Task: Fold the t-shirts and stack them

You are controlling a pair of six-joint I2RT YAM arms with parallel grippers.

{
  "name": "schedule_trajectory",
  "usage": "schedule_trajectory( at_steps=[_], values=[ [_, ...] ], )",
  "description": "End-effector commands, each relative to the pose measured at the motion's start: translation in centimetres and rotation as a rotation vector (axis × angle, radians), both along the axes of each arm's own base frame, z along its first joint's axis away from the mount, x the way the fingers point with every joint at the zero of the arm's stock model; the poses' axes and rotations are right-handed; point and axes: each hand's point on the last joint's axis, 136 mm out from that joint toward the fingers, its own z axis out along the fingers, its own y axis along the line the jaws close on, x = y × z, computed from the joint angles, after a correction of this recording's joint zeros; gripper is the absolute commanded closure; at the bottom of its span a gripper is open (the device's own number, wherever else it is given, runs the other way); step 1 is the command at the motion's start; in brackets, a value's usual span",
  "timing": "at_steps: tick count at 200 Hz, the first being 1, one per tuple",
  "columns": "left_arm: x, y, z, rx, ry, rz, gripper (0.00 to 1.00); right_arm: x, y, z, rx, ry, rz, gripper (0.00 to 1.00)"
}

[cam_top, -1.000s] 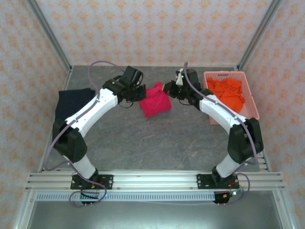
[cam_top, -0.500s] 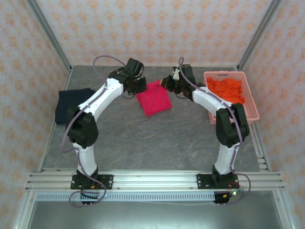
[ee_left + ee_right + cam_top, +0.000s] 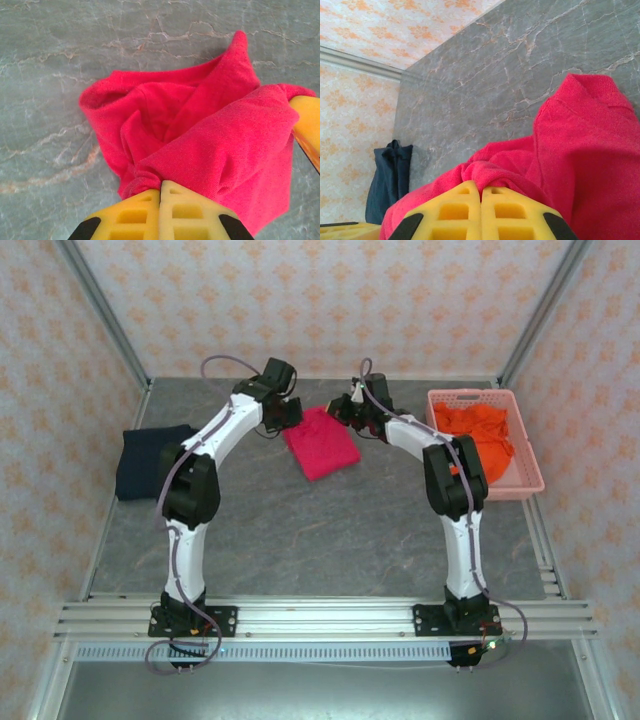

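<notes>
Both arms now reach farther back, and the left gripper (image 3: pixel 292 413) and right gripper (image 3: pixel 336 408) draw the pink t-shirt (image 3: pixel 322 445) rearward.

Top cam: high, behind bench (image 3: pixel 330 530) at 6 o'clock, looks down toward 12; whole bench in frame. L wrist cam: v. close, steep down past L pincer (image 3: pixel 160 189). R wrist cam: close, low, faces ~9 o'clock past R pincer (image 3: pixel 481 192). All 3 share pink shirt (image 3: pixel 320 445).

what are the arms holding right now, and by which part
The pink shirt, held by both: left fingers shut on a bunched fold at its far left corner, right fingers on a fold at its far right corner.
</notes>
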Motion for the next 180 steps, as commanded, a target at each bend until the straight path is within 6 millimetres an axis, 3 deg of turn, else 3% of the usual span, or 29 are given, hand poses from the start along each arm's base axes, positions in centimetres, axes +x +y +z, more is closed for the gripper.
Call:
schedule_trajectory(
  at_steps=[1, 51, 59, 77, 93, 107, 121, 126, 154, 180],
  values=[
    [1.2, 0.3, -0.5, -0.006, -0.007, -0.016, 1.00, 1.8, 0.7, 0.8, 0.051, -0.049, 0.010, 1.00],
    [2.5, 0.9, -4.5, -0.011, 0.051, -0.002, 1.00, 3.2, 1.2, -1.5, 0.042, -0.025, 0.008, 1.00],
    [2.6, 1.0, -4.8, -0.014, 0.053, 0.004, 0.99, 3.3, 1.3, -1.5, 0.049, -0.026, 0.005, 0.96],
    [2.8, 1.0, -4.9, -0.024, 0.054, 0.014, 0.85, 3.3, 1.3, -1.0, 0.054, -0.036, 0.004, 0.83],
    [2.9, 1.2, -4.2, -0.032, 0.040, 0.025, 0.61, 3.0, 1.2, 0.2, 0.059, -0.055, 0.002, 0.67],
    [2.9, 1.4, -3.2, -0.033, 0.024, 0.026, 0.35, 2.7, 0.5, 1.3, 0.042, -0.083, -0.016, 0.62],
    [2.7, 1.6, -1.9, -0.029, 0.002, 0.030, 0.32, 2.3, -0.3, 2.4, 0.014, -0.114, -0.042, 0.58],
    [2.7, 1.8, -1.4, -0.025, -0.006, 0.032, 0.23, 2.1, -0.6, 2.6, 0.002, -0.123, -0.052, 0.55],
    [1.9, 2.6, 1.2, -0.007, -0.057, 0.045, 0.02, 1.3, -2.4, 4.0, -0.069, -0.175, -0.099, 0.47],
    [0.9, 3.3, 3.4, 0.035, -0.106, 0.069, 0.00, 0.6, -3.3, 4.8, -0.105, -0.197, -0.117, 0.46]
  ],
)
